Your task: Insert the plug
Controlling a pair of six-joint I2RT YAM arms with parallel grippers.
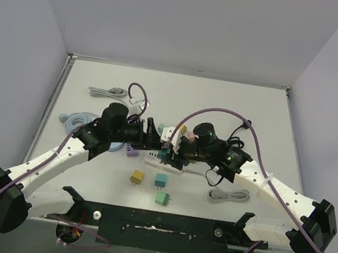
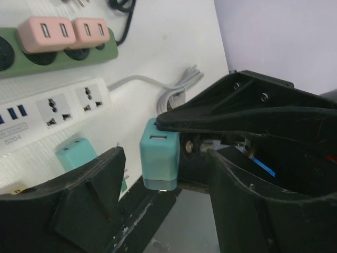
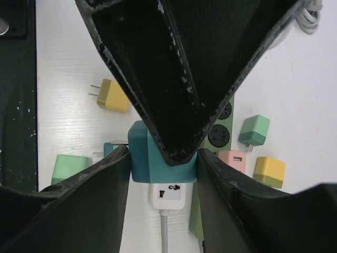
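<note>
Right gripper [image 3: 162,167] clamps teal charger plug [image 3: 141,158] over white power strip [image 3: 168,196]; left gripper [image 2: 164,161] released, empty; poss. risk: prongs miss slots w/ tilt, strip slides.

You can't see the prongs of the teal plug [image 3: 145,166]; a left jaw covers its upper part, and it hides the white power strip [image 3: 168,196] except at 6 o'clock.
</note>
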